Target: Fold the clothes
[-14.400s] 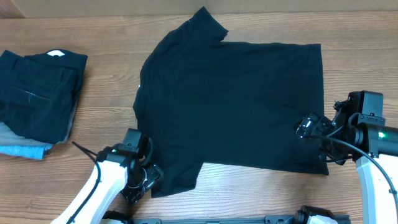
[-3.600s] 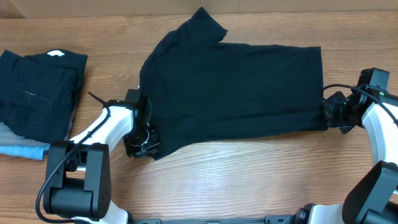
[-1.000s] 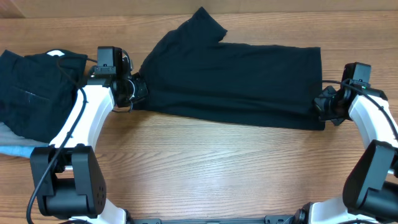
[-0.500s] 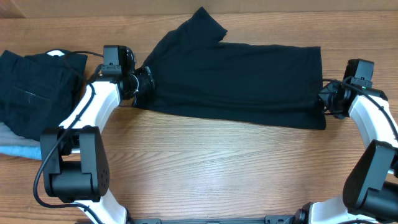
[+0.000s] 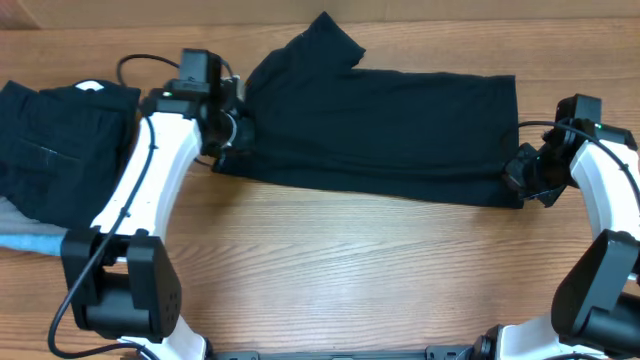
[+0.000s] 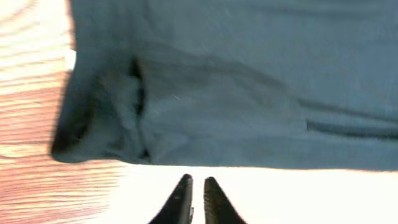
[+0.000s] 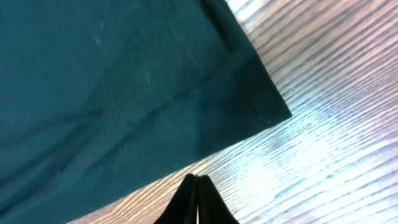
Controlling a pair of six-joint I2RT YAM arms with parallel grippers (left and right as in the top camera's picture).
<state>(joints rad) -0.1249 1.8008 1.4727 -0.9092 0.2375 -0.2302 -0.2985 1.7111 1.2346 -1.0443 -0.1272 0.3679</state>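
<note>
The clothes, a black T-shirt (image 5: 380, 125), lie folded into a long band across the table, with one sleeve (image 5: 325, 35) sticking out at the back. My left gripper (image 5: 233, 135) hovers at the band's left end, shut on nothing. In the left wrist view the shirt (image 6: 249, 81) lies just beyond the left gripper (image 6: 196, 186), with its bunched left edge (image 6: 106, 124) on bare wood. My right gripper (image 5: 518, 180) sits at the band's front right corner. In the right wrist view the right gripper (image 7: 196, 183) is shut over wood, just short of the shirt's (image 7: 112, 81) hem.
A stack of folded dark garments (image 5: 60, 150) lies at the left edge, with a white tag (image 5: 90, 86) showing on top and a blue-grey piece (image 5: 40, 240) at the bottom. Bare wooden table (image 5: 350, 270) stretches in front of the shirt.
My left arm has swung toward the back along the shirt's left end. My right gripper has come down and moved a little toward the back. The shirt has stayed in place.
</note>
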